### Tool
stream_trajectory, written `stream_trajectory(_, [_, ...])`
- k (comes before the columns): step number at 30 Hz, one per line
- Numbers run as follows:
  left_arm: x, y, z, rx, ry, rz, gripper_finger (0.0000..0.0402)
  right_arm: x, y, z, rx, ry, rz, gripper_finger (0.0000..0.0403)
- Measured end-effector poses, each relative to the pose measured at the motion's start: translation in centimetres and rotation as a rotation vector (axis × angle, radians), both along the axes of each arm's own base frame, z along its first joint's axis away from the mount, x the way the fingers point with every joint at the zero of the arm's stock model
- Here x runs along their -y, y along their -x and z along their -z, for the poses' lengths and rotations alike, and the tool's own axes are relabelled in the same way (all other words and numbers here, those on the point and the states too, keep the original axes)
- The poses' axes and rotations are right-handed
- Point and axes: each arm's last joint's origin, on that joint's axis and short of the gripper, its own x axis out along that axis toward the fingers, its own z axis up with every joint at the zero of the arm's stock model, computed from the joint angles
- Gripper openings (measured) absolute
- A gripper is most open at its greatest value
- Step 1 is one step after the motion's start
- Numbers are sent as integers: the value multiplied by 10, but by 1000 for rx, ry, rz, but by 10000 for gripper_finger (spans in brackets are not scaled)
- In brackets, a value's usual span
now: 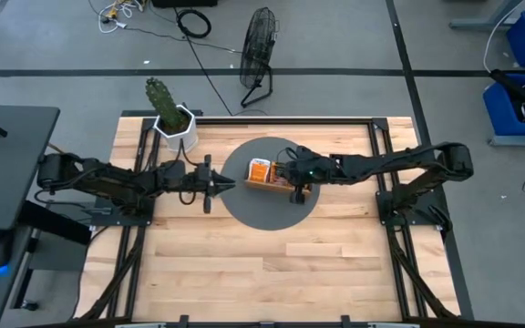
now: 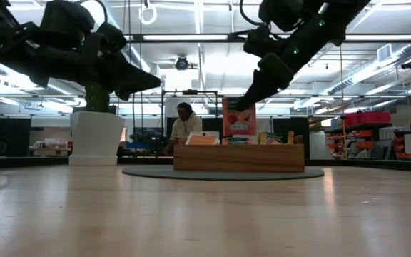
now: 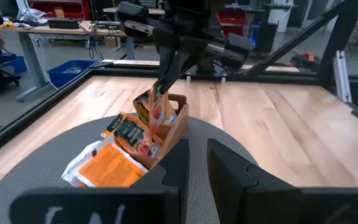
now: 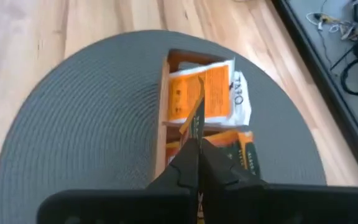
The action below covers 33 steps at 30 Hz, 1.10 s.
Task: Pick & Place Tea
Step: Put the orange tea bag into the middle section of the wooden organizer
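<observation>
Right gripper: the right arm's dark two-finger gripper (image 1: 292, 172) hangs over the brown wooden compartment tray (image 1: 272, 185), reaching in from 3 o'clock in the high view. Its fingers are pressed together on the top edge of one flat orange tea-bag sachet (image 4: 196, 115), seen edge-on between them in the right wrist view.

Held sachet: in the low view it hangs upright below the right gripper (image 2: 242, 107), an orange-pink rectangle (image 2: 239, 118) whose lower edge sits at or just behind the top of the tray (image 2: 238, 158); whether it still touches the tray cannot be told.

Remaining tea: more orange and white sachets (image 1: 260, 170) stand and lie in the tray's compartments. In the left wrist view one broad orange sachet (image 3: 109, 167) lies flat at the tray's near end, with darker-marked ones (image 3: 127, 131) stacked beside it.

Tray position: it rests on the round dark grey woven mat (image 1: 249, 210) at the middle of the light wooden table (image 1: 244, 273), slightly toward 12 o'clock on the mat.

Left gripper: the left arm's dark gripper (image 1: 228, 186) hovers at the mat's 9 o'clock edge, pointing at the tray, holding nothing; its fingers (image 3: 178, 163) stand slightly apart.

Surroundings: a green cactus in a white faceted pot (image 1: 175, 128) stands at 11 o'clock on the table. A person (image 2: 185, 125) sits in the room beyond.
</observation>
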Motion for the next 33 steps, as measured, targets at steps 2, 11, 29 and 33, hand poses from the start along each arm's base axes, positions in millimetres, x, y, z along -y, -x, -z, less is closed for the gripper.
stream_trajectory(2, [0,3,2,8,11,-1,60,5,3,4,-7,-9,14,0])
stream_trajectory(11, [1,4,2,23,4,0,60,21,12,23,37,-26,11,0])
stream_trajectory(29, [0,4,3,19,5,-1,60,29,3,43,51,9,17,0])
stream_trajectory(33, [0,4,3,12,6,-1,60,29,4,45,27,19,45,0])
